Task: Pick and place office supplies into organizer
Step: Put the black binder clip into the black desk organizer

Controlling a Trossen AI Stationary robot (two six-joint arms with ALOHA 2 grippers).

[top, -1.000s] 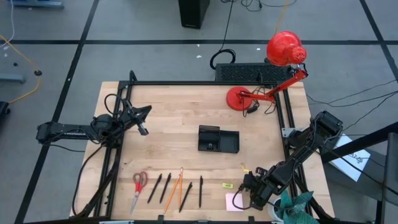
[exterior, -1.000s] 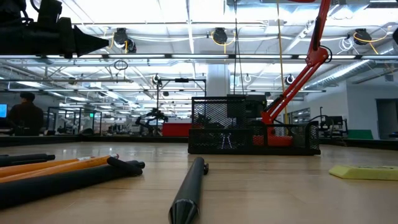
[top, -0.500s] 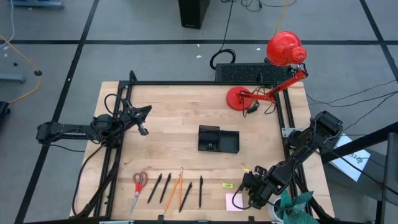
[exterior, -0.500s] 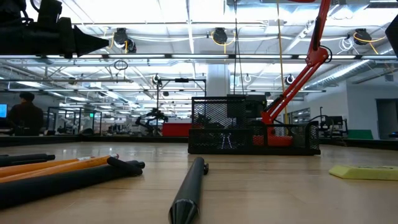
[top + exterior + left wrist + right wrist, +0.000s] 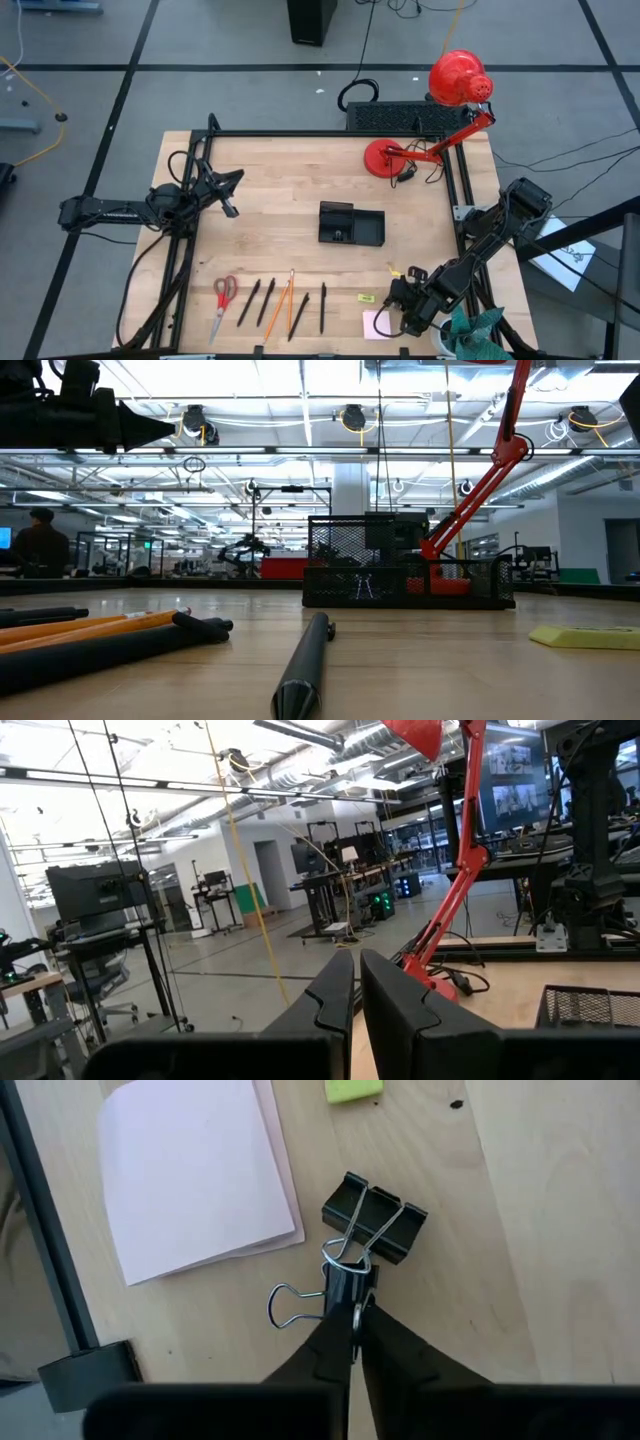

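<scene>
At the table's near right, my right gripper [image 5: 397,305] [image 5: 350,1302] points down, shut on a small black clip [image 5: 346,1283]. A larger black clip [image 5: 375,1218] lies just beyond it. The pale pink sticky-note pad [image 5: 195,1170] [image 5: 375,323] and the yellow-green piece [image 5: 352,1089] [image 5: 366,297] lie flat beside them. Red-handled scissors [image 5: 222,300], black pens and orange pencils [image 5: 285,305] lie in a row near the front edge. The black organizer [image 5: 350,223] [image 5: 408,575] stands mid-table. My left gripper [image 5: 228,205] [image 5: 355,970] hovers shut over the left side. My right gripper pinches the small clip's black body [image 5: 346,1280] between its two fingertips, coming from above and pointing down. The clip's wire loop [image 5: 285,1305] sticks out to one side over the wood. The larger clip's wire handles [image 5: 347,1252] reach up to the fingertips; whether they touch cannot be told.
A red desk lamp [image 5: 400,155] stands at the far right, with a black keyboard-like slab [image 5: 400,117] behind it. Black frame rails [image 5: 190,250] run along the table's sides. A teal object [image 5: 475,335] sits at the near right corner. A person [image 5: 40,545] is far behind.
</scene>
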